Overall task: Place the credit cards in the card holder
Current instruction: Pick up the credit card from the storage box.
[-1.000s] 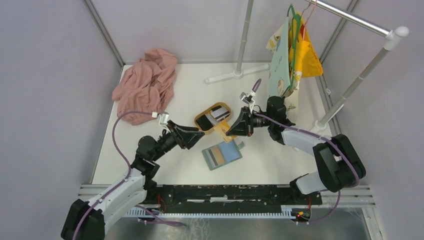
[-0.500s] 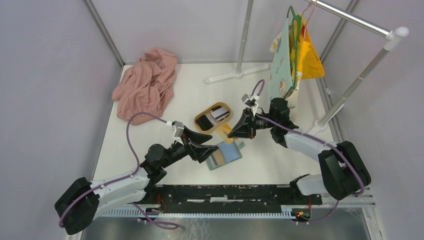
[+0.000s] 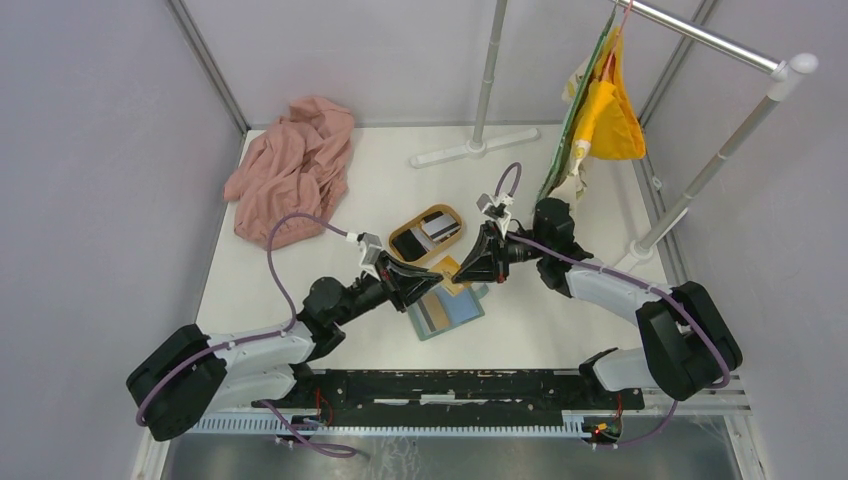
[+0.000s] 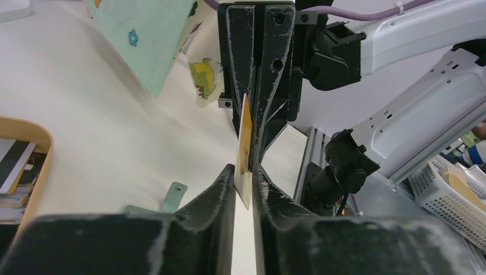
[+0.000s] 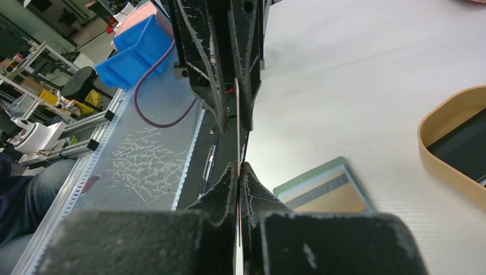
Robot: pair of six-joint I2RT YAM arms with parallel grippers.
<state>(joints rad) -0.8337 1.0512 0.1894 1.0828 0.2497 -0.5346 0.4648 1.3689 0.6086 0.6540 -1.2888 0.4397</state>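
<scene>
My right gripper (image 3: 459, 274) is shut on a yellow credit card (image 4: 245, 143), holding it edge-on well above the table. My left gripper (image 4: 245, 169) faces it from the left; its jaws stand narrowly apart around the card's free end, with a slit of light beside the card. In the right wrist view the card's thin edge (image 5: 238, 134) runs from my right gripper (image 5: 238, 167) to the left fingers (image 5: 215, 69). The card holder (image 3: 446, 308) lies open and flat below both grippers, a card in its slot (image 5: 329, 189). More credit cards (image 3: 437, 227) lie in the wooden tray (image 3: 432, 210).
A pink cloth (image 3: 293, 165) is heaped at the back left. A clothes rack's foot (image 3: 470, 148) and hanging yellow and green fabric (image 3: 600, 110) stand at the back right, close behind my right arm. The tray's rim (image 5: 435, 149) is behind the holder.
My left arm swung right from beside the tray to the card held by my right gripper, and its jaws narrowed around it. The right gripper shifted slightly; the hanging fabric swung.
</scene>
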